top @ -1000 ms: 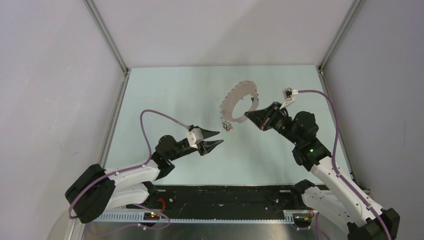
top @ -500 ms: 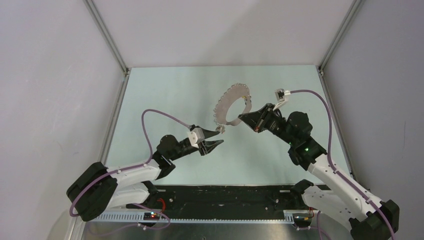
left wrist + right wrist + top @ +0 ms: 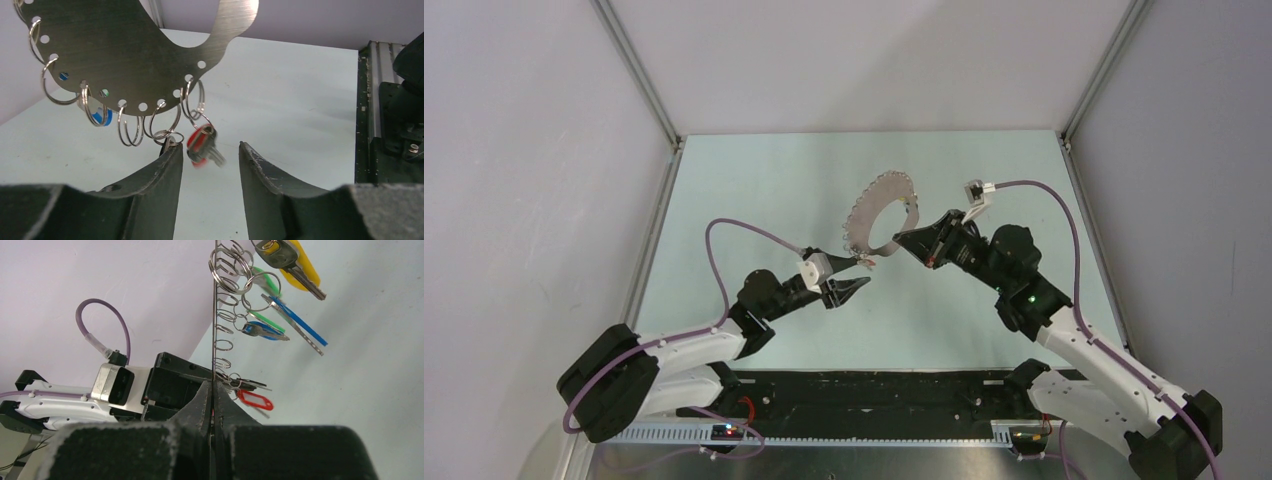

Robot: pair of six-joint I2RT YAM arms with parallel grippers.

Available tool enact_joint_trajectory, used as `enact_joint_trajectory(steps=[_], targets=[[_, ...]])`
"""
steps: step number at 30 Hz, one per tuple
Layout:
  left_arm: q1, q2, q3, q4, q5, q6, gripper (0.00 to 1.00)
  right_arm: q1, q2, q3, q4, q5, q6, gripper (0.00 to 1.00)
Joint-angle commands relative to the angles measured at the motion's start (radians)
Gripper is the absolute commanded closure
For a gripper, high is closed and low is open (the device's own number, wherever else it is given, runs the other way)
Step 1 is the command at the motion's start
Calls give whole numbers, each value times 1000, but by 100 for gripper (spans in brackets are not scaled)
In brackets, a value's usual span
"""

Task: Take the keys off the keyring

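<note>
The keyring point(image 3: 876, 205) is a thin grey crescent plate with holes and wire rings, held up in the air edge-on by my right gripper point(image 3: 902, 240), which is shut on its end. In the right wrist view the keyring point(image 3: 215, 315) rises from the clamped gripper point(image 3: 212, 386), with yellow point(image 3: 295, 262), green point(image 3: 265, 282) and blue point(image 3: 300, 322) keys and a red tag point(image 3: 255, 400) hanging off it. My left gripper point(image 3: 862, 272) is open just under the ring's lower end. A red-headed key point(image 3: 202, 146) dangles between the left gripper's point(image 3: 210, 146) fingers, untouched, below the keyring point(image 3: 125, 60).
Pale green table point(image 3: 774, 200) lies below, bounded by grey walls and metal corner posts point(image 3: 639, 75). A black rail point(image 3: 874, 385) runs along the near edge between the arm bases. The left arm's purple cable point(image 3: 724, 240) loops above the table.
The right arm has carried the keyring leftward to the left gripper. The left jaws have widened a little, and the red key now hangs between them.
</note>
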Motion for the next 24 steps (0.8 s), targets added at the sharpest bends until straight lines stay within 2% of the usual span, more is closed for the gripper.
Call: enact_joint_trajectory(steps=[1, 7, 12, 15, 17, 24], targets=[[-4, -15, 19, 46, -40, 12, 50, 20, -5, 59, 115, 28, -5, 100], [-4, -14, 20, 46, -46, 14, 55, 35, -3, 59, 120, 38, -7, 100], [-3, -11, 24, 41, -40, 14, 73, 36, -14, 59, 110, 55, -11, 100], [-4, -9, 28, 35, -35, 15, 90, 37, -23, 58, 97, 74, -16, 100], [-3, -9, 31, 31, -35, 13, 97, 37, -29, 59, 86, 89, -18, 100], [-4, -4, 40, 17, -23, 7, 99, 39, -43, 58, 46, 140, -30, 100]])
